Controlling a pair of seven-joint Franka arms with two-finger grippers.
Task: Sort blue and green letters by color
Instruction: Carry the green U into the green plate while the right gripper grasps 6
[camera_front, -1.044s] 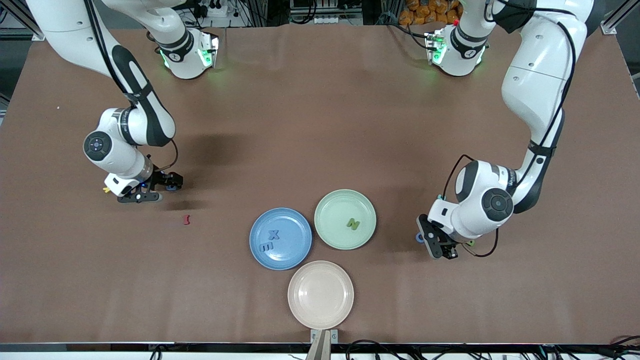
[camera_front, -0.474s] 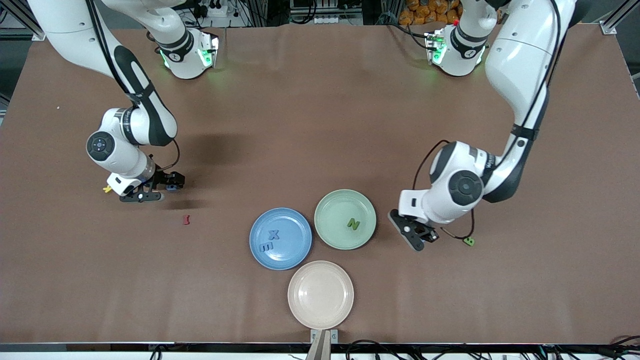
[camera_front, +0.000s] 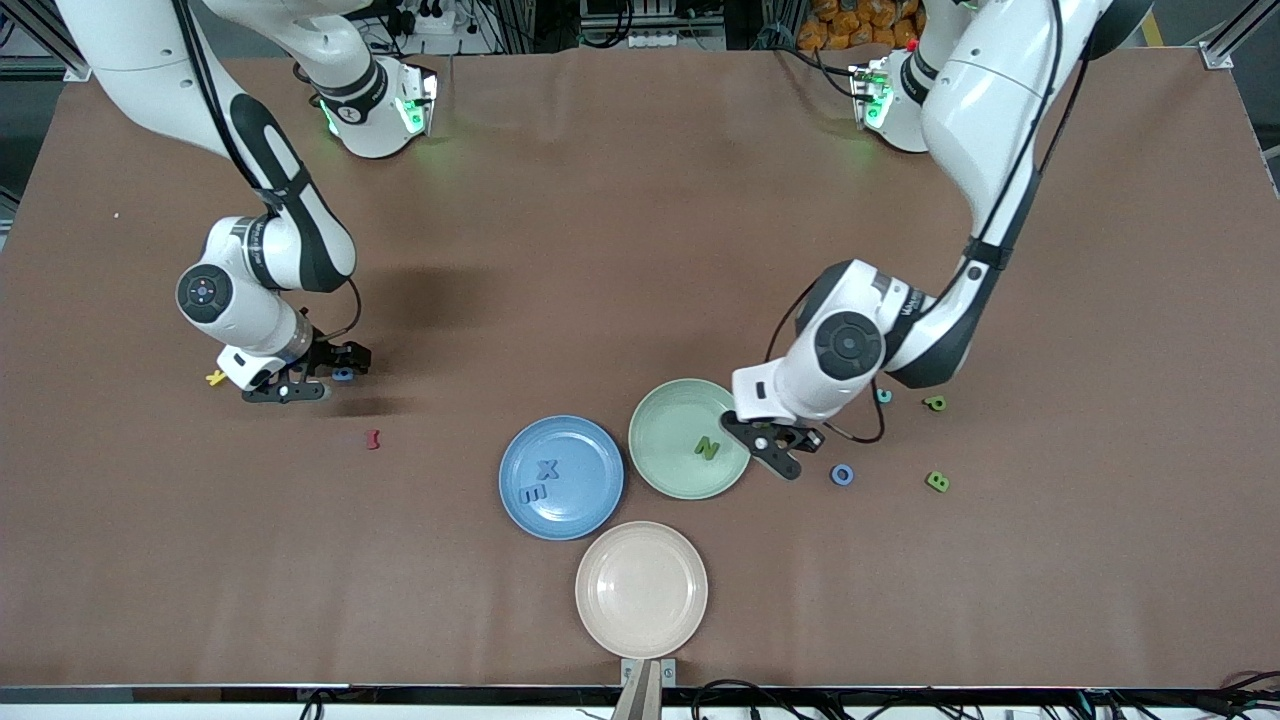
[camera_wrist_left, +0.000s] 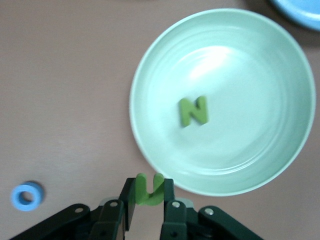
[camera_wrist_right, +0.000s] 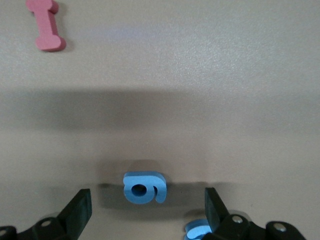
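Swinging in from its end of the table, the left gripper (camera_front: 778, 447) now hangs at the green plate's (camera_front: 665, 470) rim, fingers clenched on a green U (camera_wrist_left: 149, 188), with a green N (camera_front: 707, 447) in that plate. Behind it lie a blue O (camera_front: 842, 474) and green B (camera_front: 937, 481), while the blue plate (camera_front: 590, 510) holds X (camera_front: 547, 468) and E (camera_front: 533, 493). The right gripper (camera_front: 300, 384) has barely shifted, fingers spread around a blue 6 (camera_wrist_right: 144, 187) on the table.

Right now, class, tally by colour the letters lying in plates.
Blue letters: 2 (X, E, in the blue plate)
Green letters: 1 (N, in the green plate)
Total: 3
The green U held by the left end effector is not counted.
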